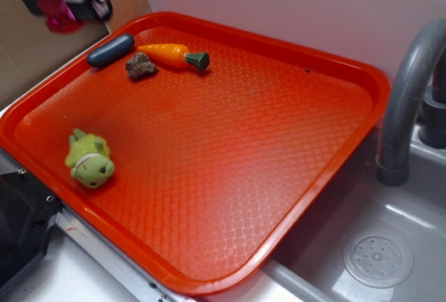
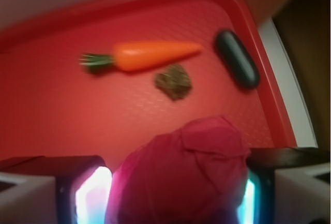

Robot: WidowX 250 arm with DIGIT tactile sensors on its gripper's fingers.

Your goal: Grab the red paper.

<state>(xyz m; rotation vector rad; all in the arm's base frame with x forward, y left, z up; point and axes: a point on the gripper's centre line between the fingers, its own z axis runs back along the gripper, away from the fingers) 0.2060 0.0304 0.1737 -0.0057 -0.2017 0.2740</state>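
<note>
The red paper is a wrinkled crimson-magenta ball that fills the space between my two fingers in the wrist view. My gripper is shut on it, with a pad against each side. In the exterior view the gripper hangs high at the top left, above the tray's far left corner, and the red paper shows magenta between its fingers, well off the tray surface.
On the orange-red tray lie a toy carrot, a brown rock, a dark blue oblong piece and a green plush toy. A grey sink with a faucet lies to the right.
</note>
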